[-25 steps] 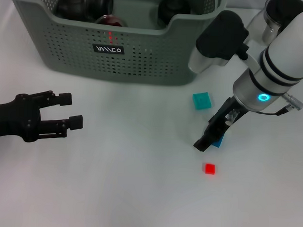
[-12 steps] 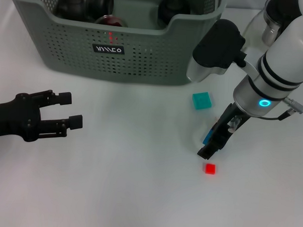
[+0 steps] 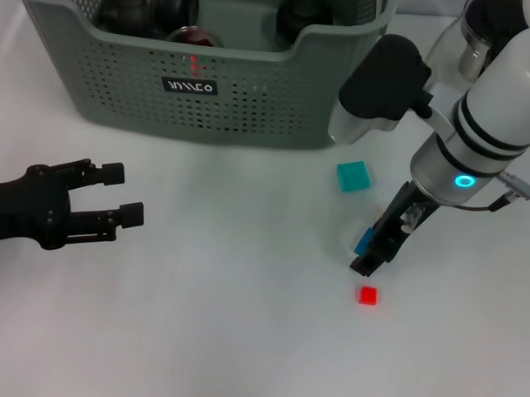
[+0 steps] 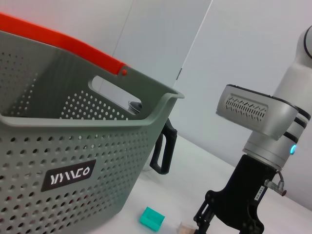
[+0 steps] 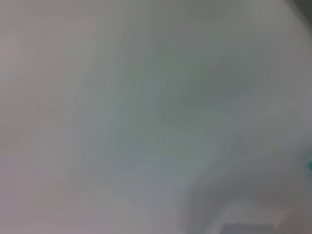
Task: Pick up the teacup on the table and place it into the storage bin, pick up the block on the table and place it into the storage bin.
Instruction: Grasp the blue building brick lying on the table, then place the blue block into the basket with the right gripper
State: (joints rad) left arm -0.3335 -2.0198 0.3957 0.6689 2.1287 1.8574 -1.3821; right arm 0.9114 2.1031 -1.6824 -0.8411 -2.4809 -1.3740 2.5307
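Observation:
My right gripper hangs a little above the table, right of centre, starting to close on a small blue block that shows between its fingers. A teal block lies on the table just behind it, and a tiny red block lies just in front. The grey-green storage bin stands at the back with dark round objects inside. No teacup shows on the table. My left gripper rests open and empty at the left. The left wrist view shows the bin, the teal block and the right gripper.
A black handle pokes out from behind the bin's corner. The bin's black label faces me. White table surface stretches across the front and middle. The right wrist view is a grey blur.
The right gripper has shifted slightly right and toward me, and the blue block that lay beside its fingers now sits between them. The left arm has not moved.

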